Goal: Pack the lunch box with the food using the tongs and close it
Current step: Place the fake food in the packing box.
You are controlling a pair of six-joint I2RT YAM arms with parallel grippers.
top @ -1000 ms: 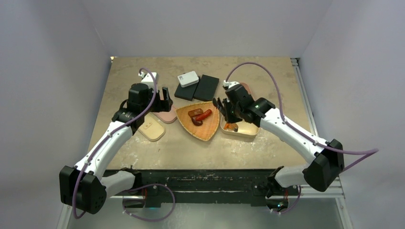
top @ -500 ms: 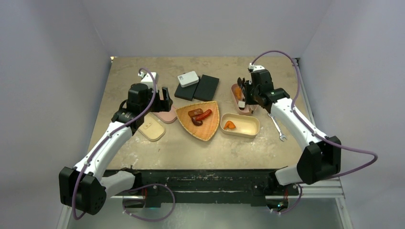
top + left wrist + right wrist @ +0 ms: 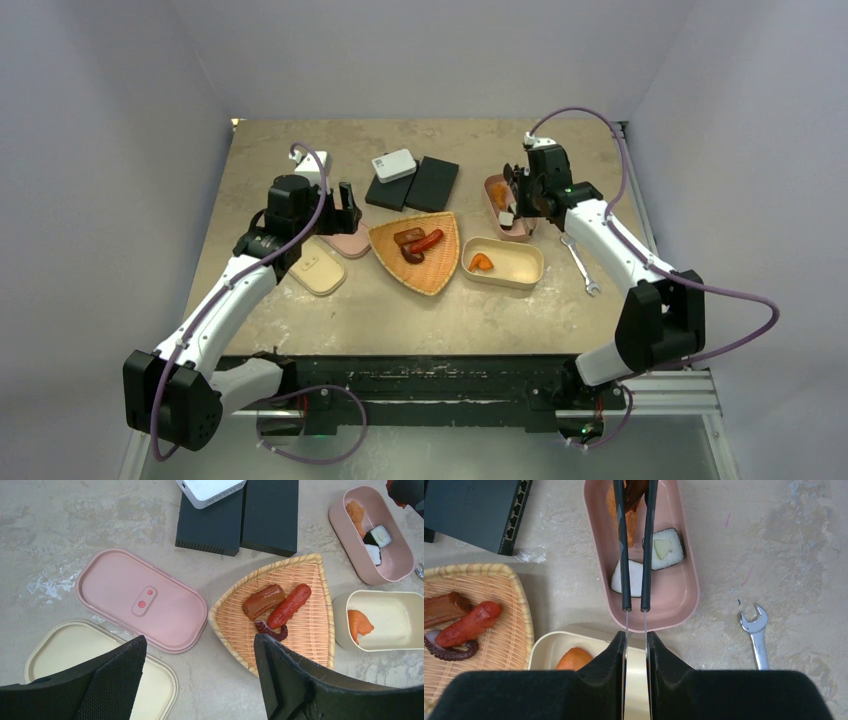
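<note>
Right gripper [image 3: 635, 637] clenched on tongs [image 3: 622, 555], piece [image 3: 634, 492] seemingly pinched over pink box [image 3: 669, 591]. Left gripper [image 3: 197, 645] released. Three pieces [image 3: 289, 606] on tray [image 3: 312, 630]; lids [image 3: 142, 600] off.

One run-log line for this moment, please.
right gripper: shut on tongs, tips over pink box | left gripper: open, above pink lid | food: three pieces in wicker tray

Tongs [image 3: 622, 555] tips and brown piece [image 3: 636, 492] cut off at top edge.
</note>
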